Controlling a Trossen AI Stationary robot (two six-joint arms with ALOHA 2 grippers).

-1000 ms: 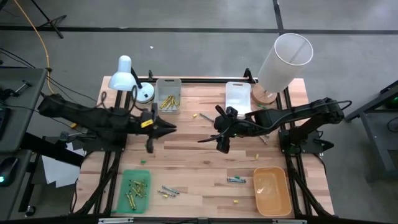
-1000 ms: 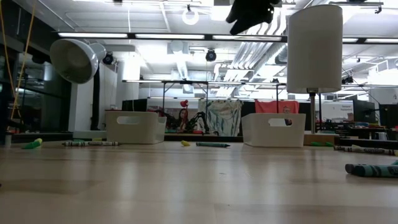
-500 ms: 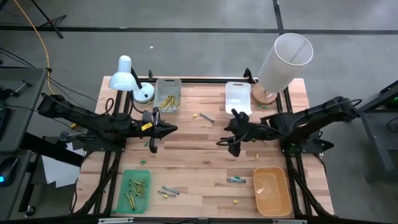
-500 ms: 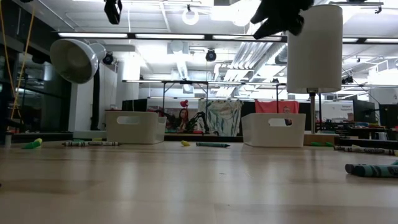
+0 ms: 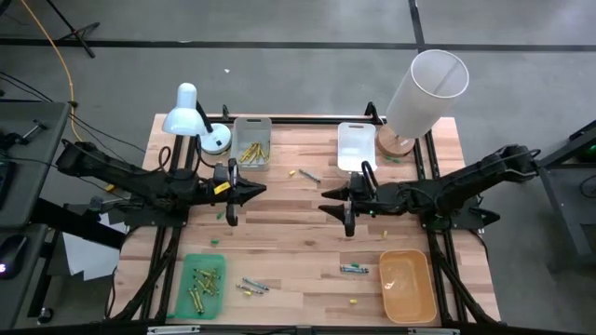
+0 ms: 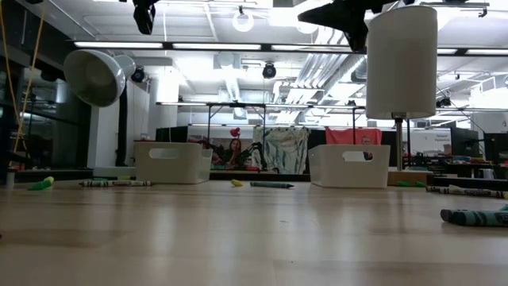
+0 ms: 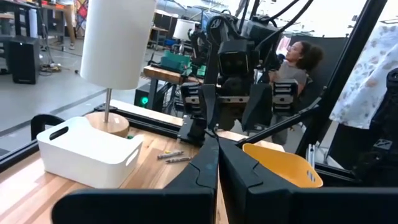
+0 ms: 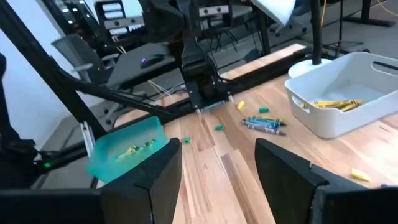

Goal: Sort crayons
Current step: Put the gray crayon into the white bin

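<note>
Right gripper [image 5: 348,221] spread, empty, above table [image 5: 298,244]; left gripper [image 5: 229,212] pressed together, empty. Teal crayons [image 5: 354,269]: light, stiff, roll-prone, probably snappable; pinch mid-shaft across width.

In the low view both arms are cut off by the top edge.

Between the left gripper [image 5: 253,193] and the right gripper [image 5: 328,198], which face each other tip to tip, bare wooden table [image 5: 289,233] lies open. Beyond the right gripper's fingertips, loose crayons [image 8: 263,124] and a white rectangular plastic bin [image 8: 348,93] lie off to the side.
</note>
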